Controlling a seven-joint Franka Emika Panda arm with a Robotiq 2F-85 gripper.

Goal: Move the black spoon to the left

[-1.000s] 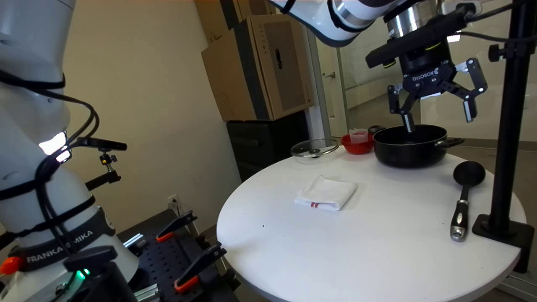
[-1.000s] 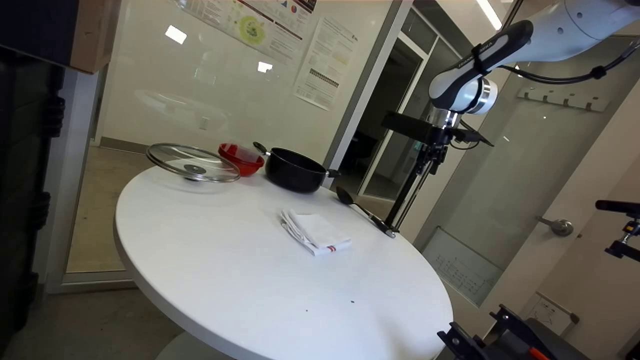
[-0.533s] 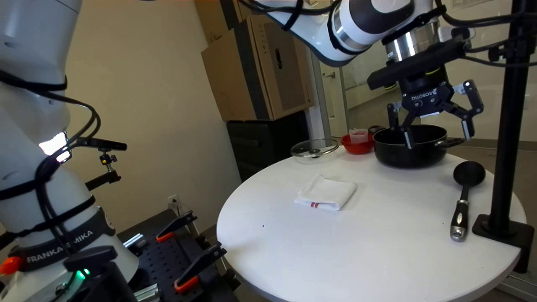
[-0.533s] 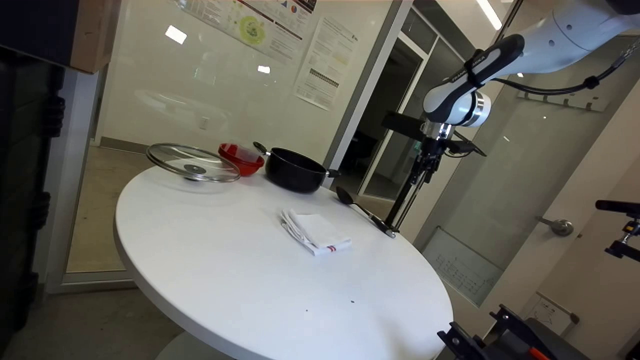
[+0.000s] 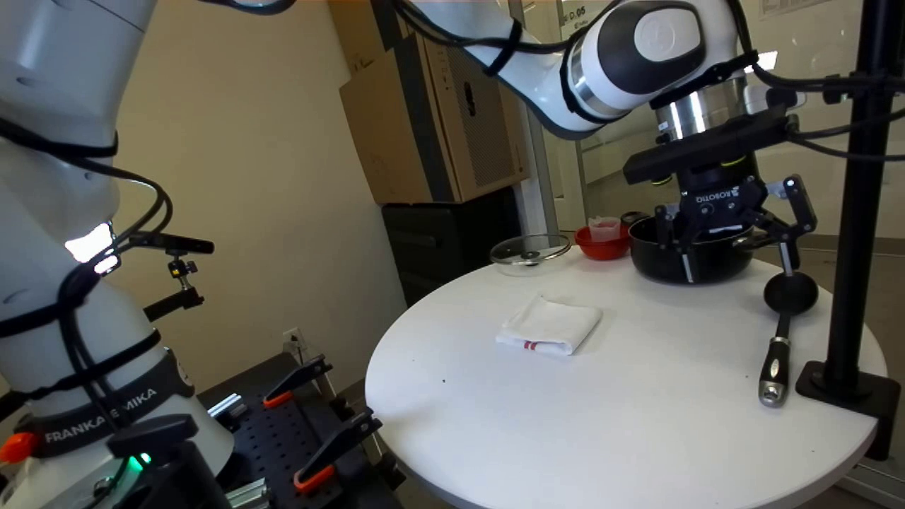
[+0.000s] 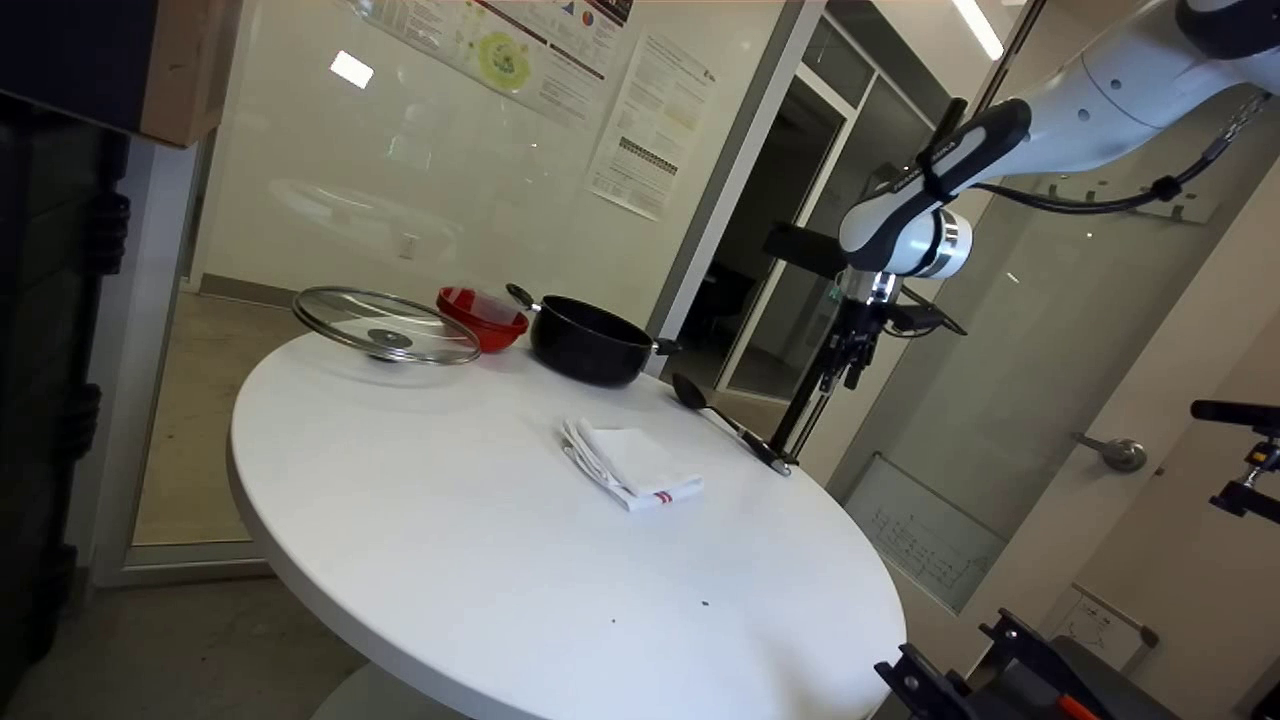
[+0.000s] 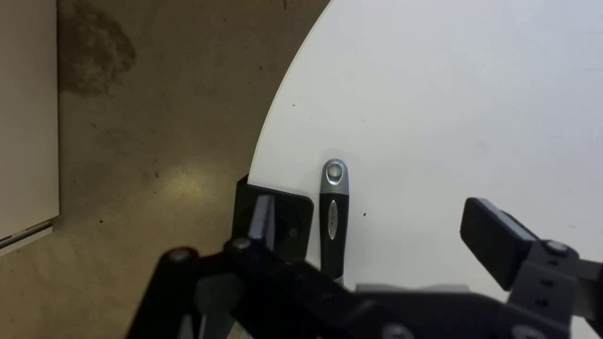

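Observation:
The black spoon (image 5: 776, 357) lies on the white table near its edge, beside the stand pole. Its black bowl points toward the pan and its handle ends in a silvery tip. It also lies flat in an exterior view (image 6: 738, 428). In the wrist view the handle (image 7: 333, 221) shows between my fingers, nearer the left finger; the bowl is hidden below the gripper body. My gripper (image 5: 737, 264) is open and empty, above the table and the spoon. It also shows in an exterior view (image 6: 840, 380) and the wrist view (image 7: 372, 223).
The black stand pole (image 5: 852, 233) and its clamp base (image 7: 292, 212) stand close beside the spoon handle. A black pan (image 5: 689, 263), red bowl (image 5: 601, 249) and glass lid (image 5: 530, 249) stand at the back. A folded white cloth (image 5: 551, 325) lies mid-table.
My open gripper has moved down toward the table and the spoon. The spoon, pan, cloth and other things have not moved.

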